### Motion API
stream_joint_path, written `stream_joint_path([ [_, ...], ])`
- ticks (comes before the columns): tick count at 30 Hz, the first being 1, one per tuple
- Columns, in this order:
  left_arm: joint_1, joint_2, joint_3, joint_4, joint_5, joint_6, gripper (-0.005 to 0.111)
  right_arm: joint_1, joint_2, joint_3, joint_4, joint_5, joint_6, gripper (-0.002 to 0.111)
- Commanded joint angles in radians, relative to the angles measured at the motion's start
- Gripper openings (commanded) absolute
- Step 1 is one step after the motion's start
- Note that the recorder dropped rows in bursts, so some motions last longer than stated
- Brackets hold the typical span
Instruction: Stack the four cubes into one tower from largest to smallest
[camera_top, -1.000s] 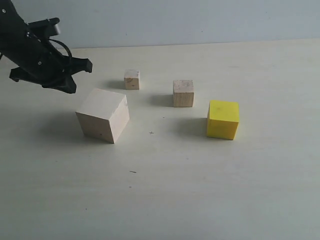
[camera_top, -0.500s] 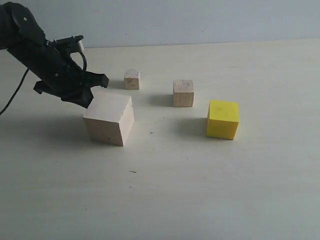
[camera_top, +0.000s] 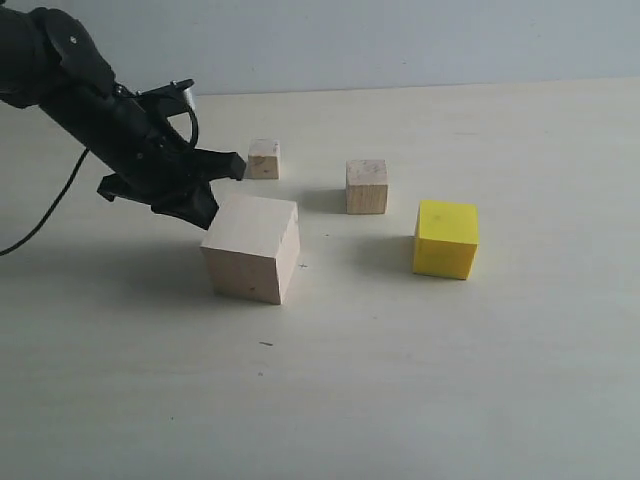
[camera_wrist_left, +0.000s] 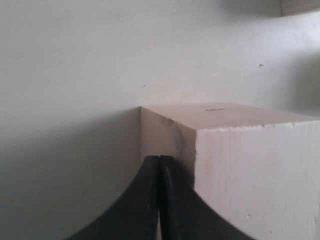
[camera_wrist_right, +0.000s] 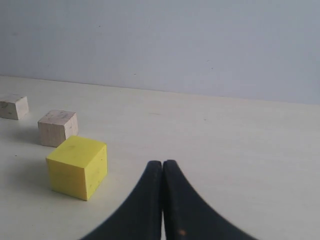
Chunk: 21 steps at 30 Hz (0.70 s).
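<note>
Left arm: matte black, bulky jointed casing. Thin black cable hangs behind left gripper. Left gripper, right gripper: smooth black fingers, curved, tapering to tips.

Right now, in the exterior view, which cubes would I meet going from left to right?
large wood cube → small wood cube → yellow cube. The tiny wood cube overlaps the large one sideways, so I leave it out.

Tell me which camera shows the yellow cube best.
The right wrist view: the yellow cube appears largest there, whole, with its top and two sides unobstructed. The exterior view also shows it whole, but smaller. The left wrist view misses it and shows mainly the large wood cube.
</note>
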<state>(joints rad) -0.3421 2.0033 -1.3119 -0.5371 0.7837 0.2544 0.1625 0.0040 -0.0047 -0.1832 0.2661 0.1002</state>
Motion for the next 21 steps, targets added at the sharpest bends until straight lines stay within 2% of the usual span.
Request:
stream_joint_path([
  [1,-0.039,-0.003,-0.005,-0.026,-0.019,0.004,0.000,0.001,-0.004,0.005,0.001,-0.017,0.000,0.000],
  [7,-0.046,-0.003,-0.005,-0.049,-0.013,0.004,0.000,0.001,-0.004,0.005,0.001,-0.017,0.000,0.000],
  [13,-0.046,-0.027,-0.003,0.058,0.043,-0.052,0.000,0.001,-0.004,0.005,0.003,-0.017,0.000,0.000],
  [17,-0.046,-0.099,0.061,0.123,0.032,-0.106,0.000,0.001,-0.004,0.005,0.008,-0.017,0.000,0.000],
  [21,-0.052,-0.177,0.177,0.071,0.036,-0.079,0.000,0.001,-0.004,0.005,0.008,-0.017,0.000,0.000],
])
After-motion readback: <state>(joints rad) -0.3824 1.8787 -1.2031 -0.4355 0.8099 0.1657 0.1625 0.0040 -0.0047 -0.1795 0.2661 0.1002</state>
